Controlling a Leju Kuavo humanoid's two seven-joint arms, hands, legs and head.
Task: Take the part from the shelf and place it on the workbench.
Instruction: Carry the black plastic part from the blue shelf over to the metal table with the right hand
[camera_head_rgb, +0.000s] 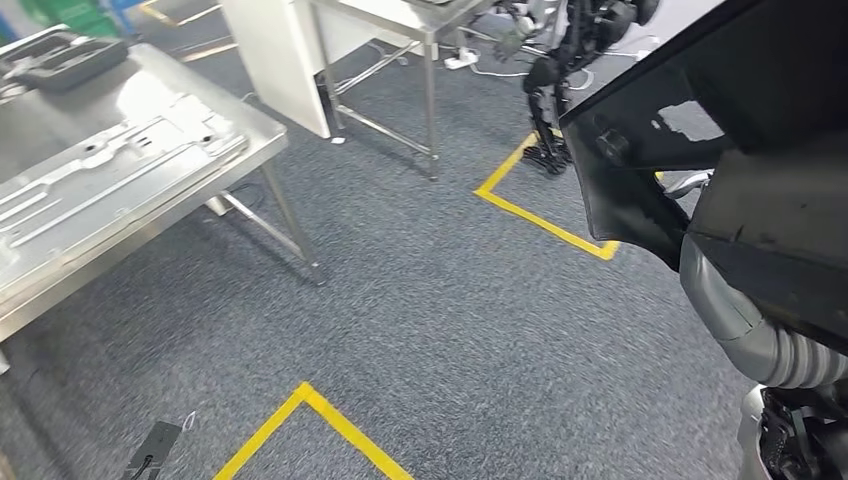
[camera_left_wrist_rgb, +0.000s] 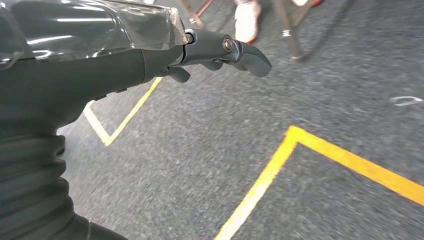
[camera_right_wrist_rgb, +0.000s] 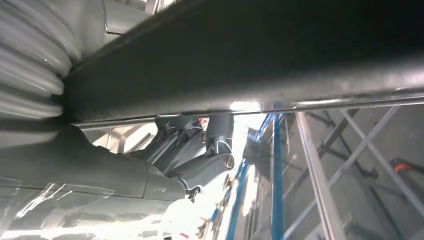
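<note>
So the big glossy black plastic part (camera_head_rgb: 700, 120) is up in the robot's right hand (camera_right_wrist_rgb: 200, 155), carried well off to the right of the stainless steel workbench (camera_head_rgb: 200, 190), out over the grey carpet floor (camera_head_rgb: 450, 320). From the right wrist camera you can see the grey fingers (camera_right_wrist_rgb: 220, 145) curled up against the underside edge of that black panel, so the hand is gripping it; how the thumb sits I can't tell, since the panel hides most of it.

The left hand (camera_left_wrist_rgb: 220, 52) hangs over the carpet holding nothing. Its fingers look loosely curled forward rather than fanned out, with the thumb (camera_left_wrist_rgb: 250, 55) sticking ahead. Whether the fingers are really closed I can't tell from that angle.

On the workbench there's a flat silver stamped metal sheet (camera_head_rgb: 110, 180) lying near its front edge, and a dark grey moulded tray (camera_head_rgb: 65, 60) toward the far end. Yellow tape lines (camera_head_rgb: 540, 215) mark the carpet to the right of the workbench, with another yellow corner (camera_head_rgb: 310, 415) on the floor in front of it. Beyond the workbench's far right corner stands a white cabinet (camera_head_rgb: 275, 55) with a steel-legged table (camera_head_rgb: 430, 80) beside it, and a dark legged robot (camera_head_rgb: 565, 70) just past that. A small black tag (camera_head_rgb: 150, 450) lies on the carpet below the workbench's near edge.
</note>
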